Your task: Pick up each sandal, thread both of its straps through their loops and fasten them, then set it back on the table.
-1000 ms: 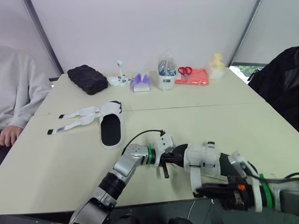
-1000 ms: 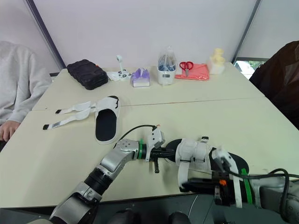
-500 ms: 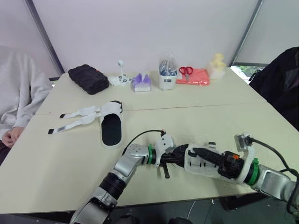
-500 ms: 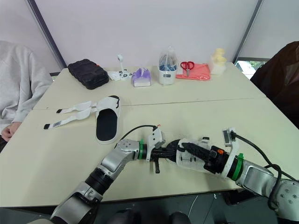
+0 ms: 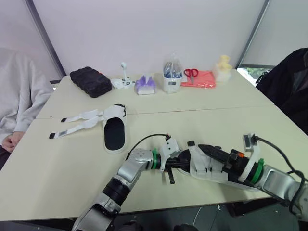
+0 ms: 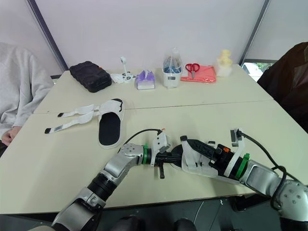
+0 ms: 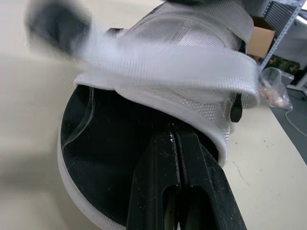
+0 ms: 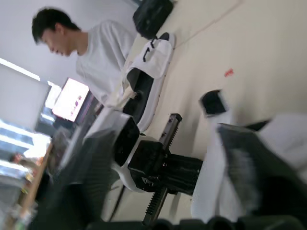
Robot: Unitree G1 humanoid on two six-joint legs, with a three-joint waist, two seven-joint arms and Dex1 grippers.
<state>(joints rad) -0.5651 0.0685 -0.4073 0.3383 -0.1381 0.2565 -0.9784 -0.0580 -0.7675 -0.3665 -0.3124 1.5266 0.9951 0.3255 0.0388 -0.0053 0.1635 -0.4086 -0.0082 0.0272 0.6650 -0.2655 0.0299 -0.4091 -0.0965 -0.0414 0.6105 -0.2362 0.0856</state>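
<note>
Right end effector [image 5: 206,150] has swung up over the sandal [image 5: 208,169].

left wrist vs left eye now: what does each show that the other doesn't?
Left wrist adds the grasp: the left gripper shut on the near sandal, at the rim of its white upper above the black insole, plus a cardboard box beyond the table. Left eye adds the layout: the far sandal lying with both straps loose, the right gripper on top of the near sandal, a black case and scissors at the back. Both share the near sandal and the left gripper.
</note>
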